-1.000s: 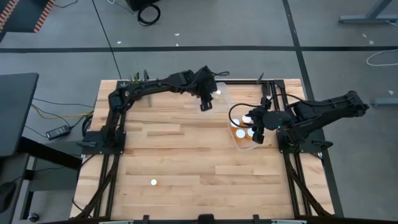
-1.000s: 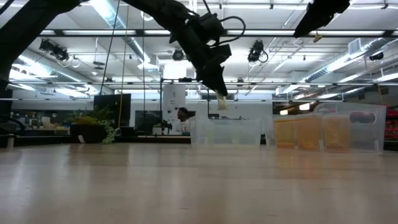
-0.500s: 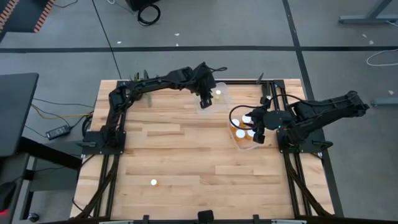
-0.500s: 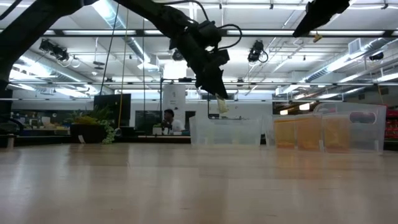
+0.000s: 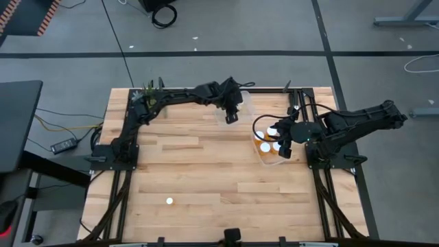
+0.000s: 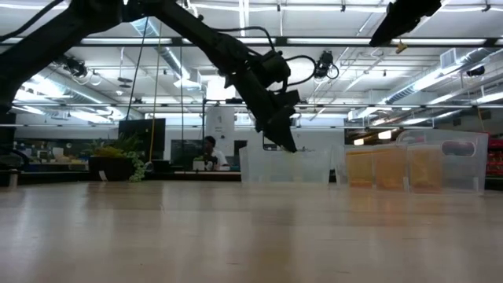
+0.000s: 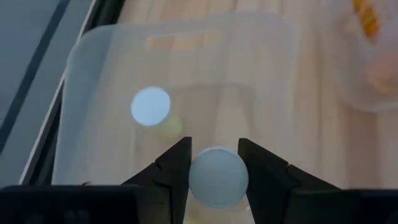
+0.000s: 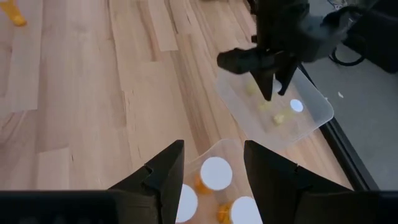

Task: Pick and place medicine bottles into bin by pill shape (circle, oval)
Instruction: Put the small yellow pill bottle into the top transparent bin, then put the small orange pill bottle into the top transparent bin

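The left gripper point(image 7: 213, 171) squeezed a white-capped bottle point(image 7: 217, 177) right over the clear far bin point(image 7: 93, 74), where one bottle point(image 7: 150, 106) already lay. The right gripper point(image 8: 214, 163) hung half open, empty, over the near bin point(image 5: 263, 155) holding several bottles. One bottle point(image 5: 169, 201) was left alone on the table point(image 5: 206, 178), so the job looked nearly done.
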Robot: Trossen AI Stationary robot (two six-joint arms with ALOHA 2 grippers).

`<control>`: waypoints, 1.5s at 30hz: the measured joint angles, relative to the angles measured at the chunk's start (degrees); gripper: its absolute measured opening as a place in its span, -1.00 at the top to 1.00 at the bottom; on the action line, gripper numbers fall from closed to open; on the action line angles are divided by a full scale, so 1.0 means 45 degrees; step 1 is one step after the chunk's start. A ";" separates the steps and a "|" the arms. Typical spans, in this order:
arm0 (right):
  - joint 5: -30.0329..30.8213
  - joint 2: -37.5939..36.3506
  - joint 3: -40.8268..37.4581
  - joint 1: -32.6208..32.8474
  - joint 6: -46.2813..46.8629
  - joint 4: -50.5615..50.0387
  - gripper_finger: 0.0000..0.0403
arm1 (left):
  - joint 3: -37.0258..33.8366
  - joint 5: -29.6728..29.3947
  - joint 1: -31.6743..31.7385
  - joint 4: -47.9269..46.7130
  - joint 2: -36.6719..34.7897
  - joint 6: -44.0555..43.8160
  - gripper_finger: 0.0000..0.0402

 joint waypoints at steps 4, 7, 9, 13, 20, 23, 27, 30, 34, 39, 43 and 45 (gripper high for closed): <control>0.0000 0.0000 0.0000 0.0000 0.0010 0.0035 0.13 | 0.0000 -0.0527 0.0010 0.0028 0.0180 0.0454 0.35; 0.0000 0.0000 0.0000 0.0000 0.0010 0.0044 0.13 | 0.0000 -0.0542 0.0027 0.0126 0.0170 0.0531 0.36; 0.0000 0.0000 0.0000 0.0003 0.0025 0.0066 0.13 | 0.0000 -0.0544 0.0029 -0.0069 0.0170 0.0666 0.36; 0.0000 0.0000 0.0000 0.0000 0.0131 0.0093 0.13 | 0.0000 -0.0782 0.0024 -0.0436 0.0170 0.0953 0.31; 0.0000 0.0000 0.0000 0.0000 0.0121 0.0136 0.13 | 0.0000 -0.0778 -0.0005 -0.0699 0.0170 0.1035 0.36; 0.0000 0.0000 0.0000 0.0000 0.0119 0.0136 0.13 | 0.0000 -0.0778 0.0000 -0.0685 0.0165 0.1040 0.36; 0.0000 0.0000 0.0000 0.0000 0.0098 0.0136 0.13 | 0.0000 -0.0778 0.0000 -0.0701 0.0165 0.1072 0.30; 0.0000 0.0000 0.0000 0.0000 0.0064 0.0136 0.13 | 0.0000 -0.0776 -0.0010 -0.0851 0.0165 0.1233 0.27; 0.0000 0.0000 0.0000 0.0001 0.0076 0.0136 0.13 | 0.0000 -0.0778 0.0000 -0.0984 0.0165 0.1341 0.25; 0.0000 0.0000 0.0000 0.0000 0.0068 0.0136 0.13 | 0.0000 -0.0778 -0.0010 -0.1000 0.0165 0.1360 0.19; 0.0000 0.0000 0.0000 0.0000 0.0076 0.0136 0.13 | 0.0000 -0.0778 -0.0004 -0.1034 0.0165 0.1360 0.09; 0.0000 0.0000 0.0000 0.0000 0.0071 0.0136 0.13 | 0.0000 -0.0778 -0.0008 -0.1035 0.0165 0.1371 0.03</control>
